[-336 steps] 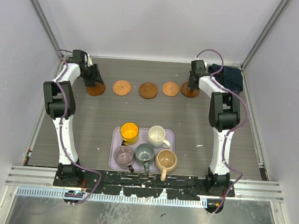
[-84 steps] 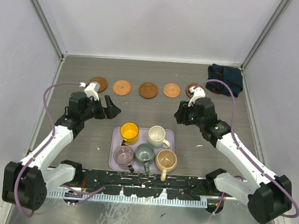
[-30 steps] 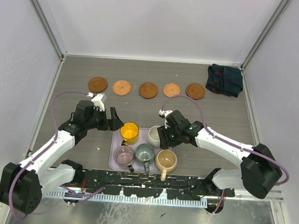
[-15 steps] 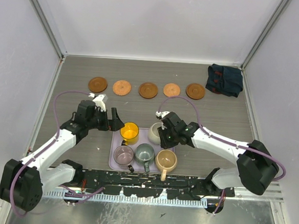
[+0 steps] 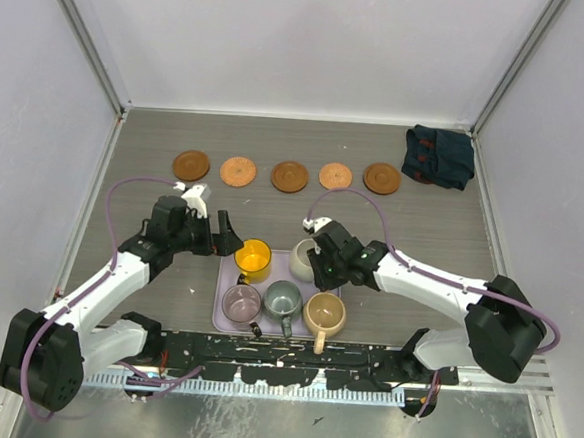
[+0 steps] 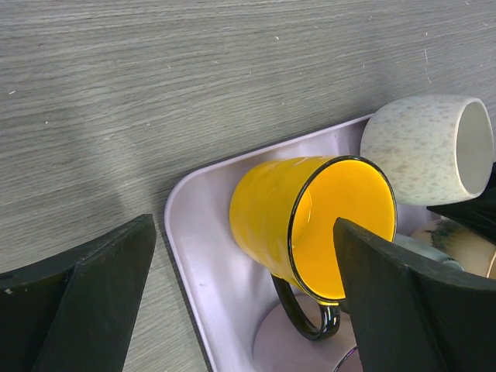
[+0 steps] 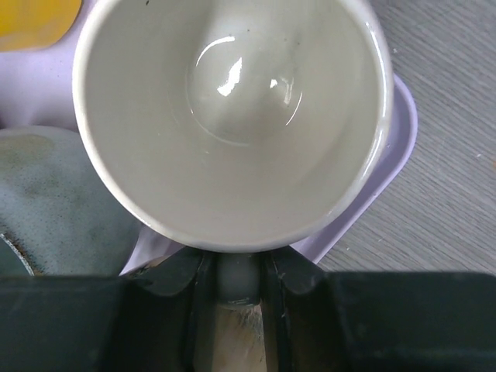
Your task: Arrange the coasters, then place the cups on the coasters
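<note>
"Right claw (image 5: 315,265): what is it doing?"

"Its two fingers are pinched on the handle of the white cup (image 7: 232,116). That cup is at the upper right of the lilac tray (image 5: 223,286), in the lower middle of the overhead view. Whether it rests on the tray or hangs just off it, I cannot tell."

"And the left claw (image 5: 224,236)?"

"Spread wide, gripping nothing. In its wrist view a finger shows on each side of the yellow cup (image 6: 310,217), and neither touches it. The yellow cup stands in the tray's upper left corner."

"The other cups?"

"The pink cup (image 5: 241,302), grey-green cup (image 5: 283,300) and tan cup (image 5: 324,311) stand in a row along the tray's lower edge."

"The coasters?"

"Five coasters (image 5: 289,176) lie in a row across the upper part of the table (image 5: 168,271), well apart from the tray. A dark cloth (image 5: 437,156) is bunched at the upper right."
</note>
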You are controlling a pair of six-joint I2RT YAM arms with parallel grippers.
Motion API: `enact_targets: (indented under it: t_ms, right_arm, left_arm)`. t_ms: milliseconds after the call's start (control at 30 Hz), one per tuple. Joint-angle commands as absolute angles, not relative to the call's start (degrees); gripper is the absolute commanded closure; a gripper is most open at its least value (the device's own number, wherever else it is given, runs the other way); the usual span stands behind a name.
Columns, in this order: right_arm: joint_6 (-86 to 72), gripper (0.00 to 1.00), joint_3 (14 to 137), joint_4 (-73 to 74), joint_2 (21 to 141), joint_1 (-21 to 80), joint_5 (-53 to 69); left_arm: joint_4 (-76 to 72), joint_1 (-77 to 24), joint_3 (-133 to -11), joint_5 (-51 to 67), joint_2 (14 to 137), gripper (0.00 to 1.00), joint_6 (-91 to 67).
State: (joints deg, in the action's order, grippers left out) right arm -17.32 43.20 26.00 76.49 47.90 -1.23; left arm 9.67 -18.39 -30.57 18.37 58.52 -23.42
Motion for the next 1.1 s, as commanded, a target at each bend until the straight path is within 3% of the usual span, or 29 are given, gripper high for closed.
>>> enact_targets:
  t_ms: [0, 700, 1067]
  right_arm:
    - [-16.3, 0.99, 46.4, 19.2, 72.7, 47.8, -6.9]
    - [-6.2, 0.99, 54.2, 10.8, 75.2, 46.6, -26.5]
    - [-0.6, 0.99, 59.3, -4.1, 86.6, 25.8, -15.1]
  left_arm:
    - [6.8, -18.7, -30.3, 18.3, 57.6, 0.02, -23.8]
    - [6.9, -18.7, -30.5, 17.1, 57.9, 0.02, -22.8]
    - [6.6, -18.7, -31.0, 15.8, 57.9, 0.02, -22.4]
